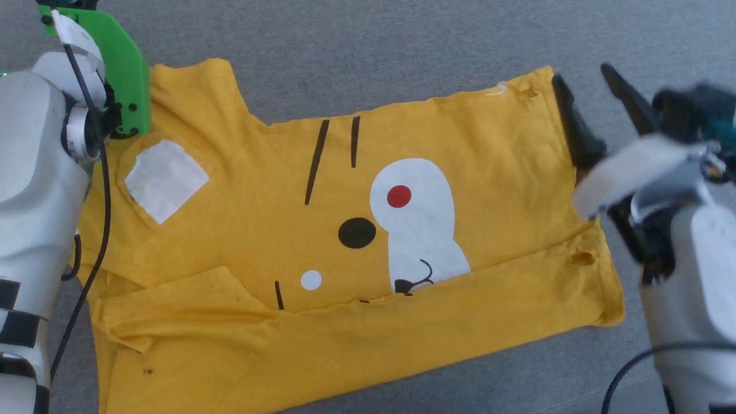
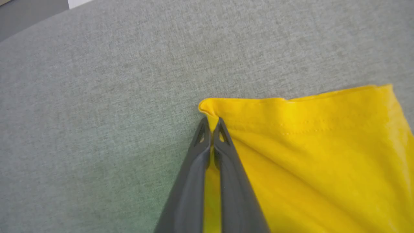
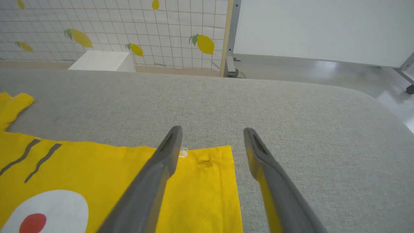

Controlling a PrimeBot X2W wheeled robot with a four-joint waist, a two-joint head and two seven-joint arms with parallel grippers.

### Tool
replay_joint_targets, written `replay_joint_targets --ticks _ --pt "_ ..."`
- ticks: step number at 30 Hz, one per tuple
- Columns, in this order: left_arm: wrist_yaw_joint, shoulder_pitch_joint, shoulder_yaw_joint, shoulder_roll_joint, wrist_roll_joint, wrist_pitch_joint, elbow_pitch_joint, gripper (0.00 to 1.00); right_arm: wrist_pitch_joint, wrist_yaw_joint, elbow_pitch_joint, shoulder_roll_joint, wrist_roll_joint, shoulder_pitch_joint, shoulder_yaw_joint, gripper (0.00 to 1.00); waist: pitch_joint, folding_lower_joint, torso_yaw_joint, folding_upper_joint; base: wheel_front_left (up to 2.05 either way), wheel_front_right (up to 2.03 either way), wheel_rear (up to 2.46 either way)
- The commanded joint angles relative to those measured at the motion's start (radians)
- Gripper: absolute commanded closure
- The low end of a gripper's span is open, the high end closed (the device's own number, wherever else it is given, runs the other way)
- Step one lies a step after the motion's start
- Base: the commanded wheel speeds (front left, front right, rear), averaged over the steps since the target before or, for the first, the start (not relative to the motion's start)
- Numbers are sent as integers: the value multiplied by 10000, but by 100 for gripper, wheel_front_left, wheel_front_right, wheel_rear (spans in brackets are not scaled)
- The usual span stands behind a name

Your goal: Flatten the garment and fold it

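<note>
Garment (image 1: 345, 230): mustard-yellow T-shirt lying on grey cloth surface (image 1: 402, 46), printed side up, set lengthwise left to right

Print showing: white patch at left, two black strokes toward far edge, white shape with red dot right of centre, black oval and small white dot beside it

Near long edge is turned over toward the far side as a plain yellow band; it covers the bottom of the white shape and runs the whole length. A sleeve sticks out at far left, another lies creased at near left

Small puckers or holes near the far-right corner and on the right end of the folded band; can't tell which

Left gripper (image 2: 212, 120): clenched, fingers pressed together on a hemmed corner of the garment, yellow cloth showing in the slit between them. The corner curls up just past the tips. In head view this arm's green bracket (image 1: 123, 69) sits over the shirt's far-left part, with a black cable (image 1: 103, 218) trailing along the arm

Right gripper (image 3: 212, 139): released, fingers spread wide at the garment's far-right corner. One finger over the cloth, the other over bare grey surface just past the right edge; no contact with the cloth

Beyond the surface: grid wall with lemon pictures (image 3: 113, 32), a white box (image 3: 100, 61) before it
</note>
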Motion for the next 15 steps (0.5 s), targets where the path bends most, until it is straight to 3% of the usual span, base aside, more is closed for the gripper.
replay_joint_targets --ticks 1,7,15 --pt "-32 77 -66 12 -37 68 38 100 615 -17 618 69 177 -574 -155 0 83 -1 175 -1 0 0 0" --pt "8 12 -46 -71 -102 -125 -419 100 3595 -17 2942 426 15 -2548 -940 0 290 -1 514 -1 0 0 0" --pt "1 36 -88 -180 -170 -371 -781 100 5971 -17 4800 838 -1168 -4011 -2084 0 503 -1 880 -1 0 0 0"
